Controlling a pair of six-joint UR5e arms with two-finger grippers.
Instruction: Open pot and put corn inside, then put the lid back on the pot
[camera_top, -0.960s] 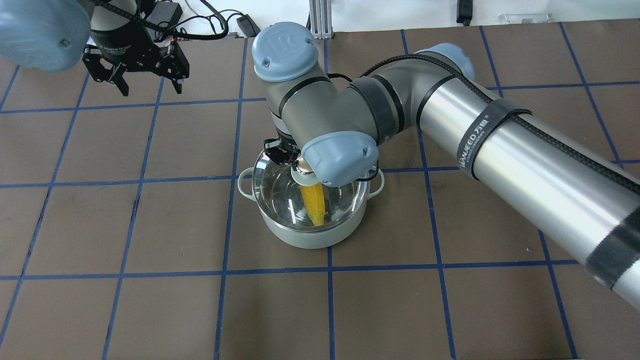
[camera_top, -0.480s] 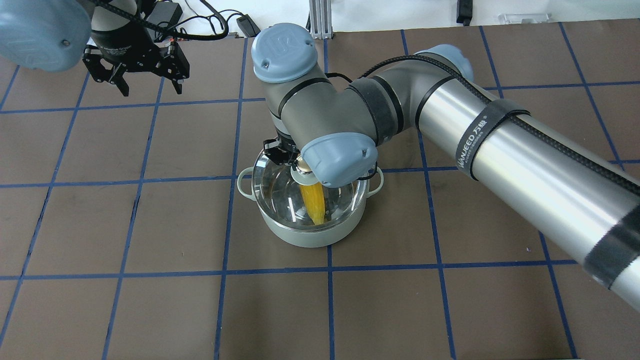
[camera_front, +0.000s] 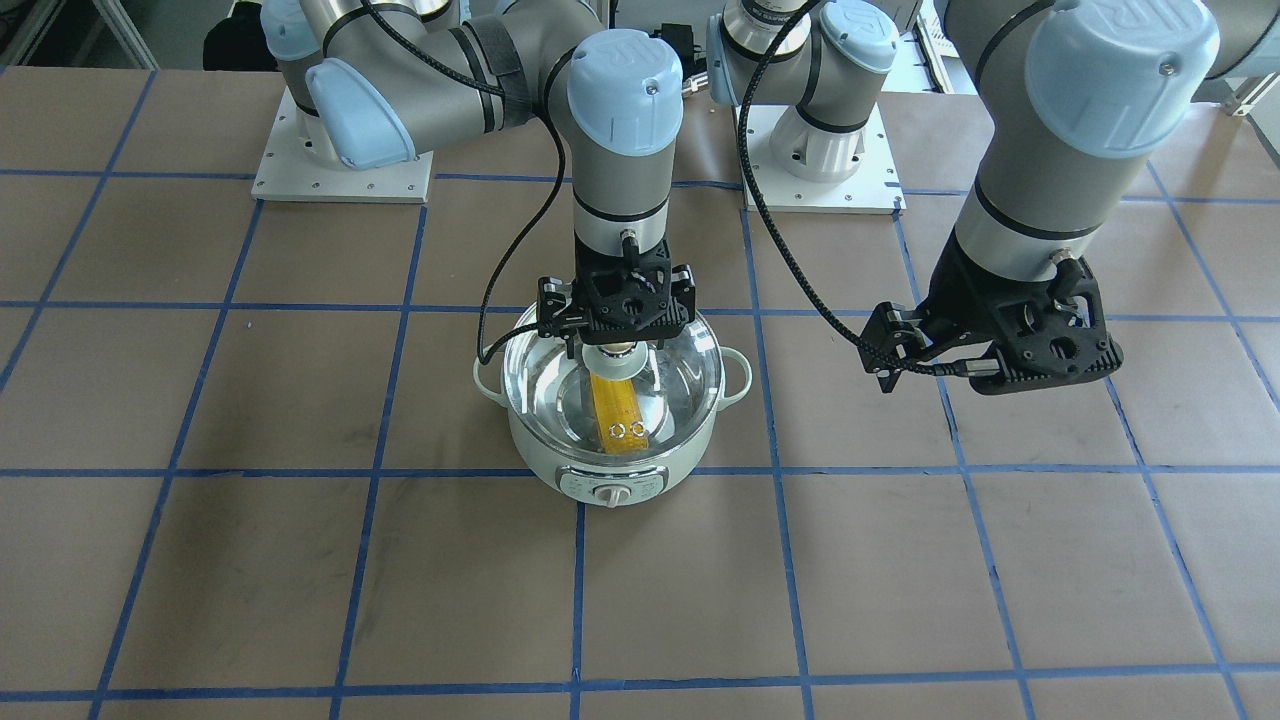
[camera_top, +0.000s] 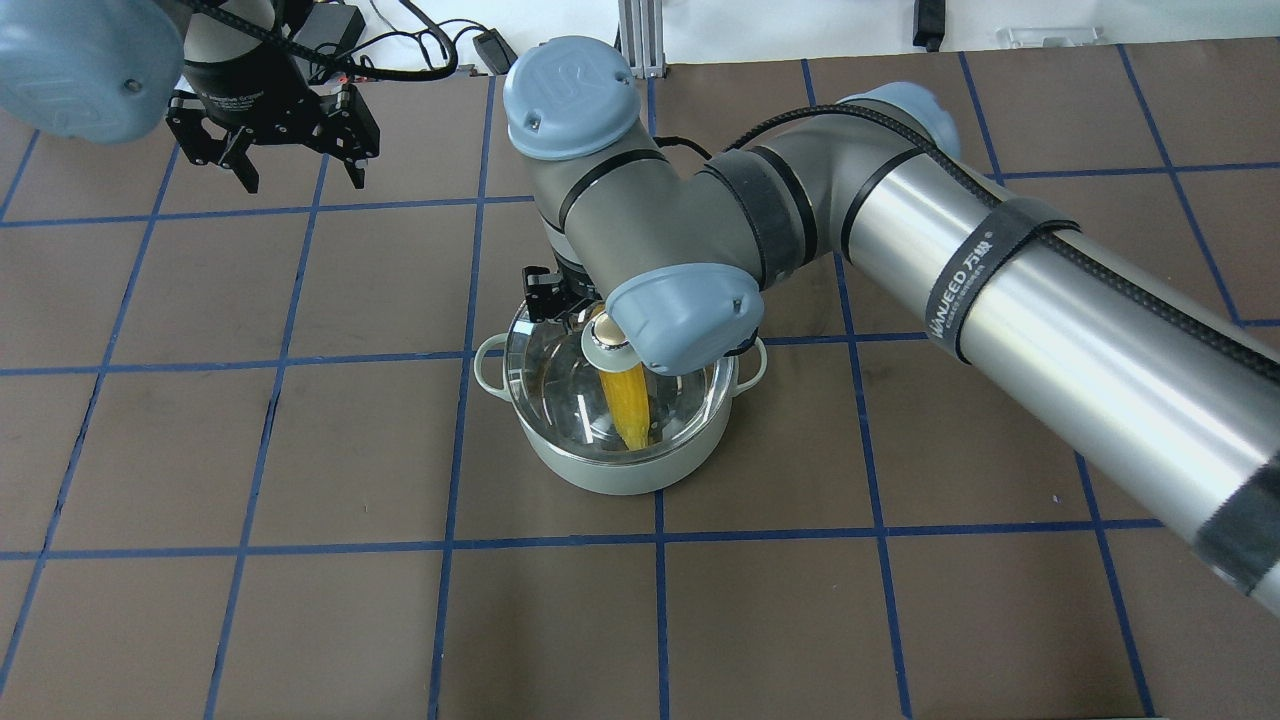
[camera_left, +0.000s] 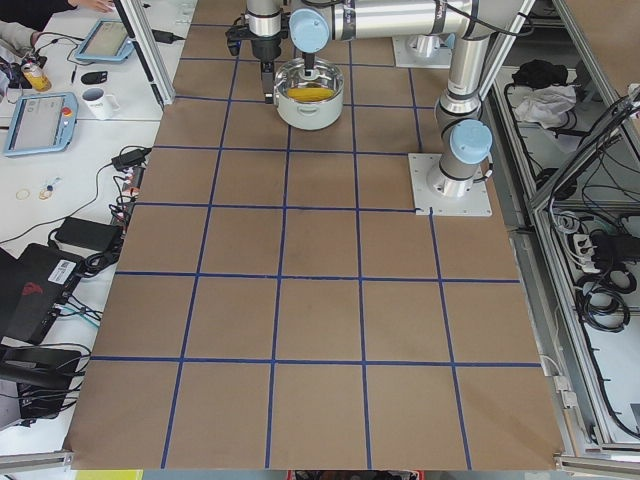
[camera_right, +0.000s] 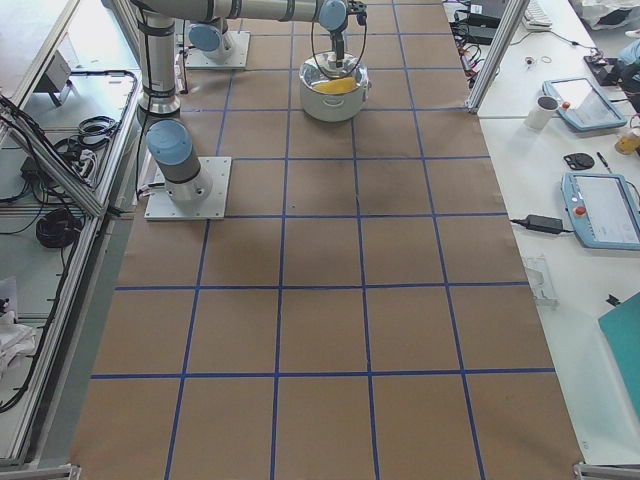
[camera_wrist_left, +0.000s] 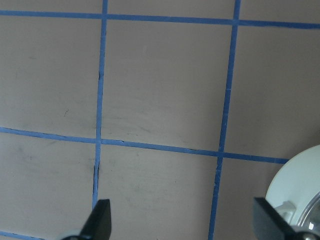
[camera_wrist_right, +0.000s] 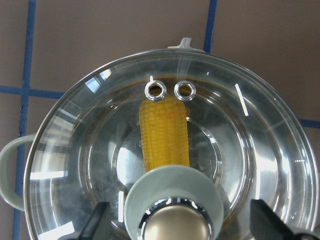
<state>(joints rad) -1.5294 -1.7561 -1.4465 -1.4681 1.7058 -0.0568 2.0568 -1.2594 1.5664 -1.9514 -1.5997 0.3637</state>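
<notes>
Squarely on the pot (camera_top: 620, 480), the lid (camera_wrist_right: 260, 150), seated on the rim. Through the glass, the corn (camera_wrist_right: 165, 135), lying inside on the steel floor, running from under the knob (camera_wrist_right: 175, 230) toward 6 o'clock in the overhead view. Directly above the knob, the right gripper (camera_wrist_right: 182, 220), jaws spread wide at 9 and 3 o'clock of it in the wrist view, gripping nothing. At 10 o'clock from the pot and well apart, the left gripper (camera_top: 300, 172), hanging over the brown, blue-gridded table (camera_top: 300, 620), jaws likewise wide and empty.
</notes>
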